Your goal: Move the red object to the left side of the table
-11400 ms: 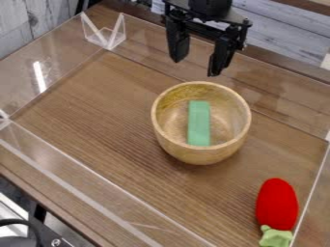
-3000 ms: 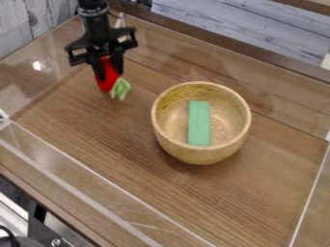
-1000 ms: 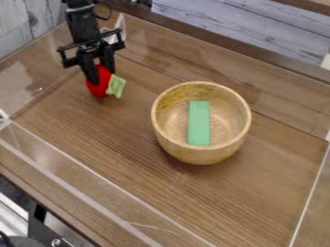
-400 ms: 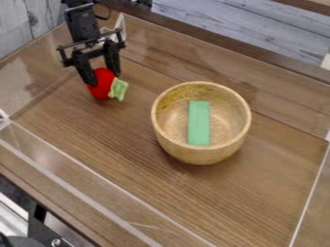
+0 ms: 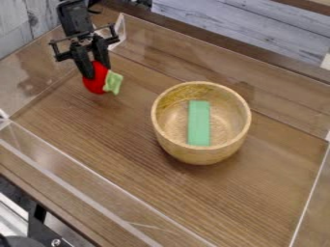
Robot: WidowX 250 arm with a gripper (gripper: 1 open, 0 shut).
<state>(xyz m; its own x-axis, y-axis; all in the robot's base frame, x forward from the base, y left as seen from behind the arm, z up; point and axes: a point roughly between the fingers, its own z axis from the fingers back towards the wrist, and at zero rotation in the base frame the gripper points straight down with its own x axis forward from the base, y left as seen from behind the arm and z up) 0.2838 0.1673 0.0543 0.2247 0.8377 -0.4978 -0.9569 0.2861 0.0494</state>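
The red object (image 5: 95, 82), a small red toy with a light green leafy tip (image 5: 114, 83), is at the far left of the brown wood-grain table (image 5: 116, 154). My gripper (image 5: 88, 68) comes down on it from above, and its dark fingers are shut on the toy's upper part. Whether the toy rests on the wood or hangs just above it I cannot tell.
A wooden bowl (image 5: 165, 133) stands near the middle of the table, with a green rectangular block (image 5: 200, 123) lying inside it. Low clear acrylic walls (image 5: 58, 166) border the tabletop. A pale plank wall runs along the back.
Over the last second the gripper's fingers stayed shut on the toy. Gripper and toy have shifted slightly to the left and toward the back.
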